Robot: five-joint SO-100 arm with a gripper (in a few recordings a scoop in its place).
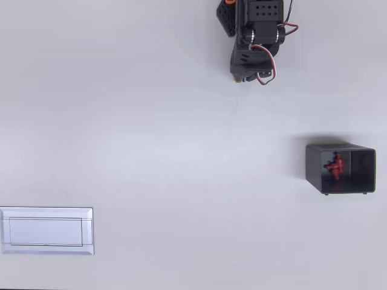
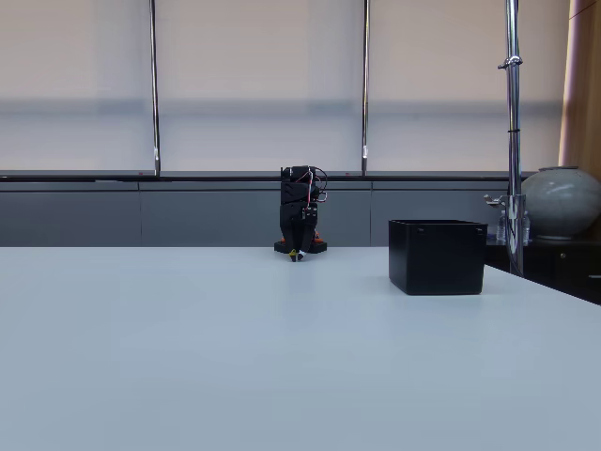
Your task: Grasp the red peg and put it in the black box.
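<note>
Red peg (image 1: pixel 334 165) already inside black box (image 1: pixel 340 168), right side in overhead view. Our gripper (image 1: pixel 244 76) folded back far from box; jaw state unclear. We judge placement done, nothing left to grasp.

The arm (image 1: pixel 257 36) is built of black blocky segments, one flat face dotted with small holes. Red, white and black wires loop out along its right side in the overhead view. An orange part shows at its far end, and a small yellowish spot marks its near tip.
</note>
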